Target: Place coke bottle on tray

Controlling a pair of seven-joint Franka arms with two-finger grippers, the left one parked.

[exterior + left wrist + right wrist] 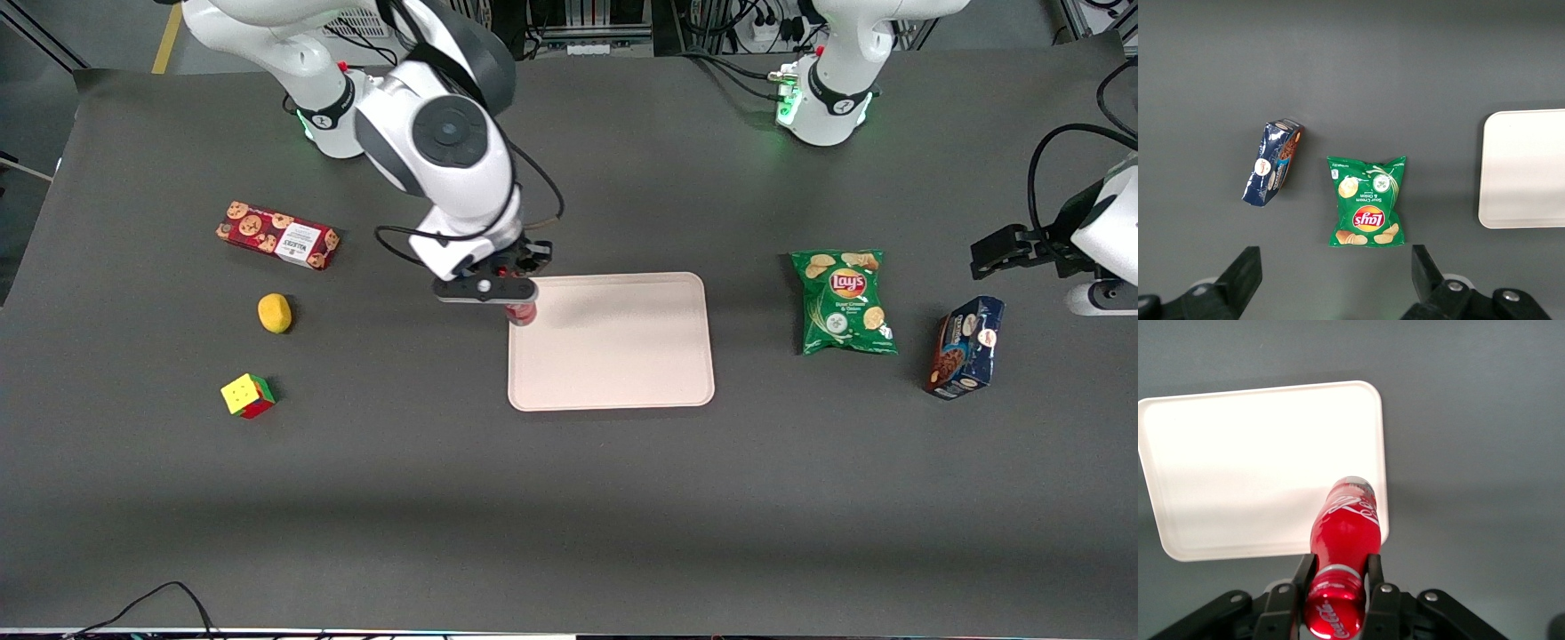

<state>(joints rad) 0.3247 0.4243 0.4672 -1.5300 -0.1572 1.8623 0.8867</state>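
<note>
- Now, over the working arm's edge of the tray [613, 356], I have the gripper [517, 307] carrying the coke bottle [1346, 527] upright, cap end up, base hanging down toward the tray surface.
- From the wrist camera, both fingers [1373, 570] press on the narrow neck just under the red cap, so the bottle hangs straight below the hand, not lying across it; I judge that hold keeps the base free to land flat.
- From the front, only a sliver of the red bottle [521, 313] shows beneath the gripper body, right at the tray's rim and near the corner farther from the front camera.
- By my reading, the bottle is above the rim line rather than well inside it; whether its base already touches the tray, I cannot tell.
- To my eye the tray [1258, 467] is bare, giving room to move farther inward before letting go, which would lessen the chance of the base catching the raised rim and tipping.
- Toward the working arm's end of the table lie the red cookie box [277, 235], the yellow fruit [275, 313] and the puzzle cube [248, 396], well apart from the tray.
- Toward the parked arm's end lie the green chips bag [843, 301] and the blue box [965, 347], neither in the path.
</note>
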